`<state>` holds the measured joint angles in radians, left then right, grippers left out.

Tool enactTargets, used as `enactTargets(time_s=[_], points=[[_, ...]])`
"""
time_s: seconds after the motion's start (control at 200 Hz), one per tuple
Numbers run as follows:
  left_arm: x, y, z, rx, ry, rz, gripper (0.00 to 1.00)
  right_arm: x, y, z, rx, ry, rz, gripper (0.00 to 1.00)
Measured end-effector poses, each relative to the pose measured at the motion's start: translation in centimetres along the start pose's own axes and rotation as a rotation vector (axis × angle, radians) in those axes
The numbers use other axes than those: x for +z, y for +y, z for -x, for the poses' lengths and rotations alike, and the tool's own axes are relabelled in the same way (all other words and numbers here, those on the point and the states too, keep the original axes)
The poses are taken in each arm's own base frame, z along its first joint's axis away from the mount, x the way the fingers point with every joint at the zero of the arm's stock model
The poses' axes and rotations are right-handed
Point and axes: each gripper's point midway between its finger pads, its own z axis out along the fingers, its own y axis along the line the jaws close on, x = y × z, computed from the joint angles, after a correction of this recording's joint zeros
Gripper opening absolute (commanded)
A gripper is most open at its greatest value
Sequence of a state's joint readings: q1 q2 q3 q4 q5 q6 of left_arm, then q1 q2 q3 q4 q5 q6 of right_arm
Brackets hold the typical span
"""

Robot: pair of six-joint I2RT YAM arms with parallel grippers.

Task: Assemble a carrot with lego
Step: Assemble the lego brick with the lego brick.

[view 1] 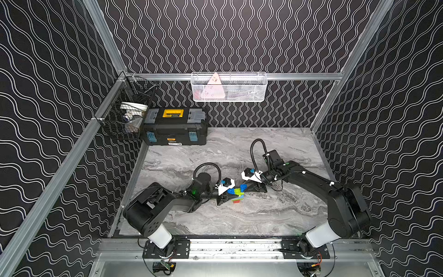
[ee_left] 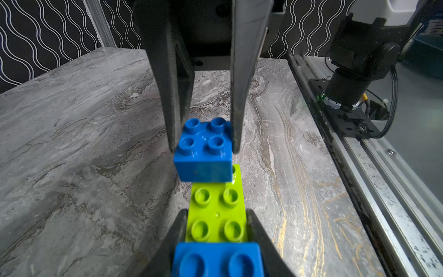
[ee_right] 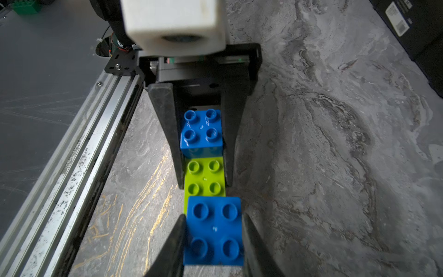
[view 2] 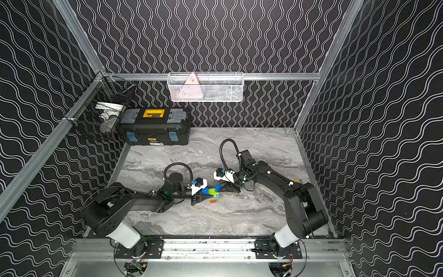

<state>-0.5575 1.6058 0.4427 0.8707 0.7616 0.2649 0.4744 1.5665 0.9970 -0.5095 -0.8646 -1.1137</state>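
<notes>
Lower centre of a top view, the carrot (view 1: pixel 237 194), a small tapered stack of studded plastic bricks, was held over the grey marbled tabletop (view 1: pixel 215 223). The left gripper (ee_left: pixel 216 212) clamped its lime green layer (ee_left: pixel 215 199); the right gripper (ee_right: pixel 213 217) pinched a dark blue square brick (ee_right: pixel 214 230) just above that layer's far end.

Black toolbox (view 1: pixel 175 130), yellow handle, at the back left of the grey marbled tabletop (view 1: pixel 215 220), beside a black wire basket (view 1: pixel 110 130). On the back rail (view 1: pixel 299 76), white mesh basket (view 1: pixel 254 94) holding something pink (view 1: pixel 214 87).
</notes>
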Motion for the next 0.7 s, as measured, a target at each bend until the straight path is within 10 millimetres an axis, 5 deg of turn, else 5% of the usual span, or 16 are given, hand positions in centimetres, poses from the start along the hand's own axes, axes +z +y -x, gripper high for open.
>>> enactTargets(time_s=[0.16, 0.7], points=[[0.01, 0.01, -0.02, 0.001, 0.002, -0.001, 0.0, 0.0, 0.46, -0.12, -0.025, 0.007, 0.014, 0.15], [0.01, -0.28, -0.05, 0.017, -0.002, -0.011, 0.0, -0.15, 0.71, -0.38, -0.092, 0.008, -0.058, 0.15]])
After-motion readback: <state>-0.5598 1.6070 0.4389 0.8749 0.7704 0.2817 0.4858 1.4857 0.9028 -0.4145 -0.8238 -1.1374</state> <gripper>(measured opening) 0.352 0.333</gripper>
